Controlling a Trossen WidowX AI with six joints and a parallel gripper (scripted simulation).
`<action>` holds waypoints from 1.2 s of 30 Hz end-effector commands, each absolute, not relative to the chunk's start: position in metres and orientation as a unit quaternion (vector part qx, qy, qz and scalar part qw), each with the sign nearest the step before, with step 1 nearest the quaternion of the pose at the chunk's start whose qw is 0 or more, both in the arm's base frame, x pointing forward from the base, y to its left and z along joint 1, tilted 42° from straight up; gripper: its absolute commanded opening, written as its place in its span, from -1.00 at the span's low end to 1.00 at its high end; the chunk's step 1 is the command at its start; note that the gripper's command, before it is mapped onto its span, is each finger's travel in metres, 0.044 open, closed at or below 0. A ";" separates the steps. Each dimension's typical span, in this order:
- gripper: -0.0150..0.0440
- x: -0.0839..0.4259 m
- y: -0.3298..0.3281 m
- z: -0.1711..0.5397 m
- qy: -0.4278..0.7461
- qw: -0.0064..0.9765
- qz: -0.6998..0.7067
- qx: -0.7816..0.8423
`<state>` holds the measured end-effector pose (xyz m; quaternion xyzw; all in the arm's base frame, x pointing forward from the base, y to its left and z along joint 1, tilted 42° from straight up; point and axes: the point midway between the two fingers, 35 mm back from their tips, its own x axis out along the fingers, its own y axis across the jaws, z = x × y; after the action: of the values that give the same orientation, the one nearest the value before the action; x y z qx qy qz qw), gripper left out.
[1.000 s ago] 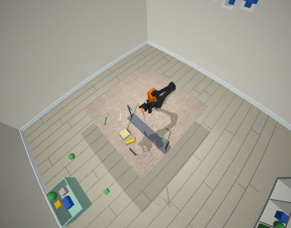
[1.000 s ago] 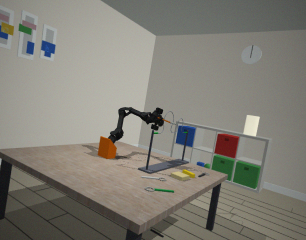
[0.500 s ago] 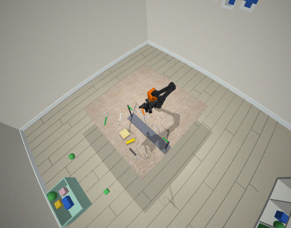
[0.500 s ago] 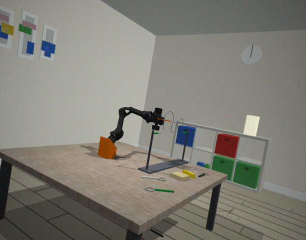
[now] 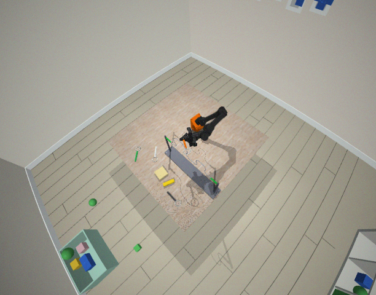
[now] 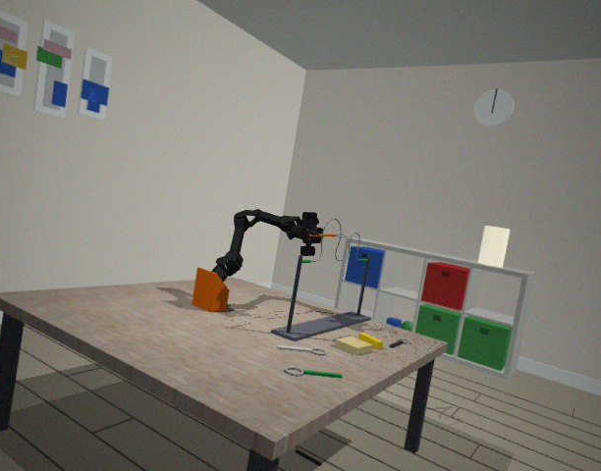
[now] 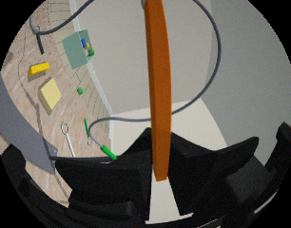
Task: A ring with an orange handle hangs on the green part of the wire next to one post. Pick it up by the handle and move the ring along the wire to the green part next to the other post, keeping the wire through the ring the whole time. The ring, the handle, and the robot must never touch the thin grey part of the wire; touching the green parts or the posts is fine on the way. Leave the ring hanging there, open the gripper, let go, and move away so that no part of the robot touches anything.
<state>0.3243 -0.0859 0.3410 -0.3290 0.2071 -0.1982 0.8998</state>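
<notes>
Ring [image 5: 186,152] [image 6: 341,235], seen from the top, sits out over the thin wire between the two posts, nearer the post beside the white-handled ring [image 5: 155,153] [image 6: 303,349]. In the exterior view, its orange handle [image 5: 184,144] [image 6: 323,235] [image 7: 160,90] points roughly level from the gripper [image 5: 182,139] [image 6: 310,235] [image 7: 153,132], above both posts' tops. At the wrist, the jaws are nearly closed, clamped on the handle's near end; whether the ring touches the grey wire [image 6: 333,219] [image 7: 219,49], I cannot tell.
</notes>
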 end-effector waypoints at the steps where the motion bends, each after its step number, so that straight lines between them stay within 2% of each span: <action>1: -1.00 0.325 -0.084 0.341 0.207 0.911 -0.191 -0.302; 36: -1.00 0.328 -0.071 0.336 0.214 0.963 -0.137 -0.087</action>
<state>0.3270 -0.0730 0.3344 -0.1096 0.2155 -0.1435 0.9597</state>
